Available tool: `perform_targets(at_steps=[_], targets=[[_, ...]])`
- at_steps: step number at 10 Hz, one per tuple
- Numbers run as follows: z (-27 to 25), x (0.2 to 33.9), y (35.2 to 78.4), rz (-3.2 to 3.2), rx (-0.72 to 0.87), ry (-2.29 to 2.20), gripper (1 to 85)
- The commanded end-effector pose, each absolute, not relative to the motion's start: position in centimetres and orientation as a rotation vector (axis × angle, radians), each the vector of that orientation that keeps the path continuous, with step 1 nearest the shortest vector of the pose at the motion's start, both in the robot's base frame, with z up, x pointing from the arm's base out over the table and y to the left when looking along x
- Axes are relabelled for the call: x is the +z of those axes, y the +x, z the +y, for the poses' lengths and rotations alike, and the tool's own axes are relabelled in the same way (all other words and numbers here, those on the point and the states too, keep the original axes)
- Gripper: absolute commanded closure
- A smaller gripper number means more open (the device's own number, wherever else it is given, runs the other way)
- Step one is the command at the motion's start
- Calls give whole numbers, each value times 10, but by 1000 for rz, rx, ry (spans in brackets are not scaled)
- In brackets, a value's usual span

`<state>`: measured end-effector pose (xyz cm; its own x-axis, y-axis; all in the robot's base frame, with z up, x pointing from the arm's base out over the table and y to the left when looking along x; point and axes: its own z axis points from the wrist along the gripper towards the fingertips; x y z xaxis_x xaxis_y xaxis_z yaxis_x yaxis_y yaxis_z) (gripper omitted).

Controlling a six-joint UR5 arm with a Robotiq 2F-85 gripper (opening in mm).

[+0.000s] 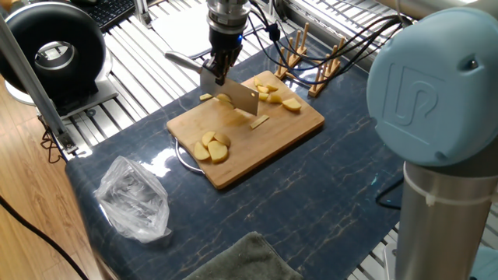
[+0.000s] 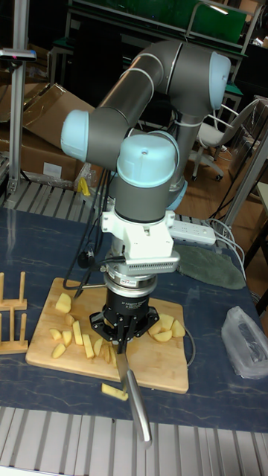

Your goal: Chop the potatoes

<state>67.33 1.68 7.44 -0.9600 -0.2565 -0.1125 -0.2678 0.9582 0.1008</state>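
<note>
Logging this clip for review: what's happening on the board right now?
The arm's gripper is shut on a cleaver, blade down on the bamboo board among the potatoes. Cut pieces lie on both sides of the blade, and one stick lies off the board on the mat.

Wood floor point(image 1: 23, 225), cardboard boxes point(image 2: 41, 126) and office chair point(image 2: 216, 137) behind.

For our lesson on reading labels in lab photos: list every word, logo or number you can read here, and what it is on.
"UR" logo, embossed: on the blue joint cap of the arm.
Label plate on the wrist above the hand: too small to read.
No other readable text.
</note>
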Motion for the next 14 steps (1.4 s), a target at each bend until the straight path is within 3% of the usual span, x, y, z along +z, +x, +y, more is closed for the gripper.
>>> perform_targets(at_steps=[1,4,11,14], targets=[[6,72,670,2970,161,-444,847],[-14,70,662,2938,84,-508,847],[-4,59,661,2948,45,-453,847],[-5,92,638,3021,95,-470,847]])
